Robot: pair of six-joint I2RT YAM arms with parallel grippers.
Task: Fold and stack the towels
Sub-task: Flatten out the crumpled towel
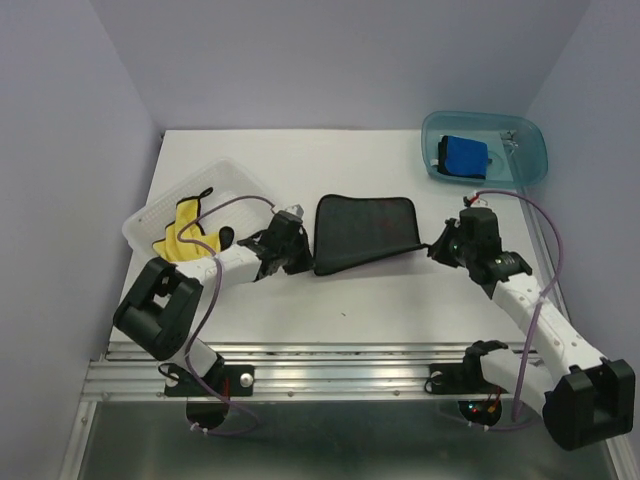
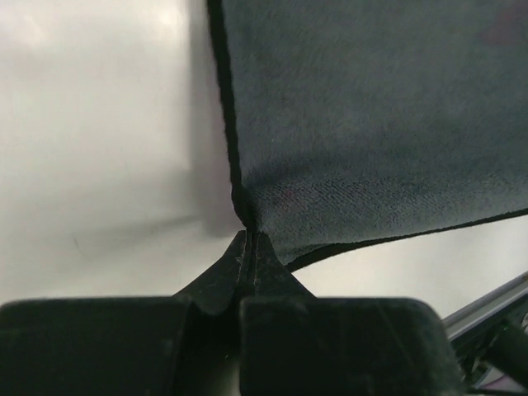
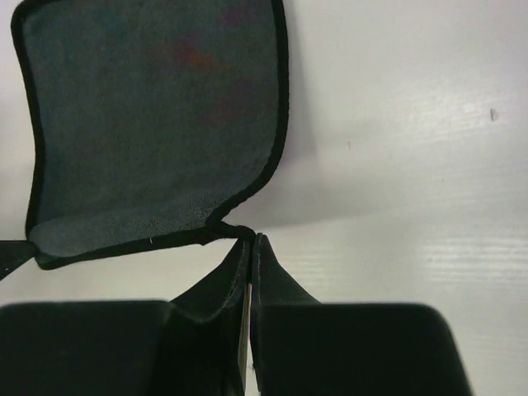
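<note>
From above, the left arm's elbow is bent near the front left of the white surface (image 1: 400, 310), and its forearm reaches right and away from the base. The left end effector (image 1: 296, 256) sits at the near left corner of a dark towel (image 1: 365, 232) that is spread mid-surface. The right arm stretches from its base at the front right, up and leftwards. The right end effector (image 1: 438, 246) meets the towel's near right corner. A clear bin (image 1: 232, 178) on the left holds a yellow towel (image 1: 183, 232). A blue tub (image 1: 528, 160) at the back right holds a blue towel (image 1: 466, 156).

In the left wrist view, the left end effector (image 2: 250, 238) is clenched, its two fingers pressed together on the dark towel's (image 2: 371, 124) corner. The cloth fans out above and to the right of the pinch. Its hemmed edge casts a shadow on the surface (image 2: 99, 124).

In the right wrist view, the right end effector (image 3: 250, 241) is likewise clenched, gripping a corner of the dark towel (image 3: 157, 124). The cloth spreads up and left from the fingertips, its near edge curling. The surface (image 3: 412, 165) shows a shadow along the towel's right side.
</note>
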